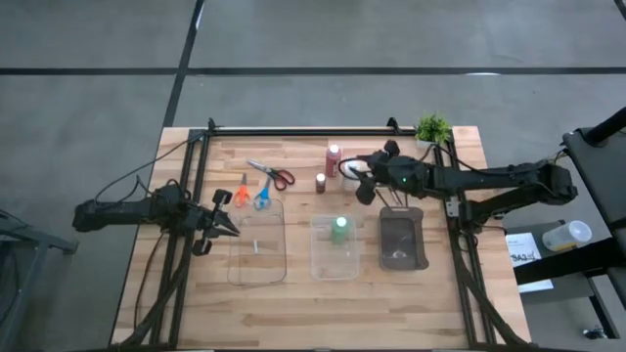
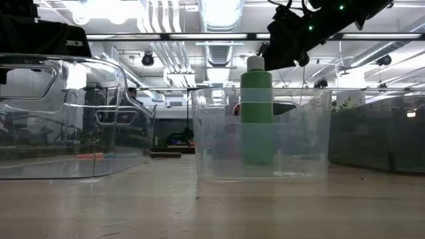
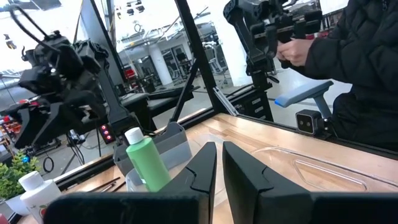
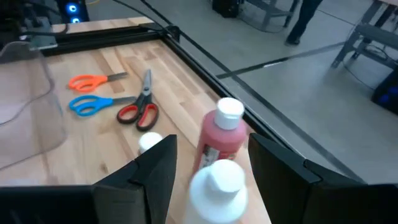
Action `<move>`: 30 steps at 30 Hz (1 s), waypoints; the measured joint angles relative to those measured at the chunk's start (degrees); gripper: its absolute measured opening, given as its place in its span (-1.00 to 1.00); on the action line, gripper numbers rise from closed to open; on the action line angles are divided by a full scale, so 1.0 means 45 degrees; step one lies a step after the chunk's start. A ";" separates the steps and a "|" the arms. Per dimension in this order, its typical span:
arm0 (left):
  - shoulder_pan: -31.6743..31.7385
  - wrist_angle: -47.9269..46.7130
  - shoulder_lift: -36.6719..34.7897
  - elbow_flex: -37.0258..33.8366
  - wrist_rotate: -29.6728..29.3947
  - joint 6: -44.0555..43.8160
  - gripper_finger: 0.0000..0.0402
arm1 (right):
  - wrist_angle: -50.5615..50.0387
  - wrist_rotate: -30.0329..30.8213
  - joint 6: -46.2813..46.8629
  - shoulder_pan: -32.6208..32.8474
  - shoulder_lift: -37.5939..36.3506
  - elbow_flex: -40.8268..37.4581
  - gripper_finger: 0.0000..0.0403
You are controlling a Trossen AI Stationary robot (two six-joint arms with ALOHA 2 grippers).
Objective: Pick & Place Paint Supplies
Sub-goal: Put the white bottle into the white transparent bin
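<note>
Right arm reaches in low from the desk's right edge, stretched almost level toward the back centre of the pale wooden desk [image 1: 293,293]. Right gripper [image 1: 358,180] sits at the rear, its two dark fingers [image 4: 149,171] partly open.

Between those fingers, seen from the right wrist view — a white plastic paint bottle with a white cap [image 4: 217,190], upright, in the gap. Whether either finger touches it, cannot tell. Just beyond it stands a red paint bottle with a white cap [image 4: 219,138], upright, near the desk's back rail. A small brownish bottle [image 1: 320,182] stands just beside, toward the left arm's side.

Further along the rear of the desk lie three small scissors flat on the wood: red-handled scissors [image 4: 140,109], orange-handled scissors [image 4: 93,81] and blue-handled scissors [image 4: 93,104], the last two side by side.

Green paint bottle with a white cap [image 2: 256,113] stands upright inside the clear rectangular plastic tray [image 1: 335,262] at mid-desk. Another clear tray [image 1: 258,244] lies to its left; a dark grey rectangular tray [image 1: 402,240] to its right.

Left arm lies low along the desk's left side — left gripper [image 1: 227,223] at the edge of the left clear tray, fingers [image 3: 202,171] nearly pressed together, a thin slit between them, pinching nothing.
</note>
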 joint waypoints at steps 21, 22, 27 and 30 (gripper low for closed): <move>-0.0001 0.0000 0.0001 0.0001 0.0001 0.0000 -0.82 | 0.0650 -0.0220 -0.0064 -0.0863 0.1606 -0.0175 0.23; -0.0001 0.0000 0.0002 0.0001 0.0001 0.0000 -0.82 | 0.0695 -0.0220 -0.0057 -0.0899 0.1705 -0.0173 0.23; 0.0001 0.0000 0.0000 0.0000 0.0001 0.0000 -0.82 | 0.1045 -0.0191 -0.0008 -0.1107 0.2008 -0.0161 0.22; 0.0004 0.0000 0.0000 -0.0004 0.0001 0.0000 -0.82 | 0.1033 -0.0191 0.0000 -0.1174 0.2033 -0.0170 0.22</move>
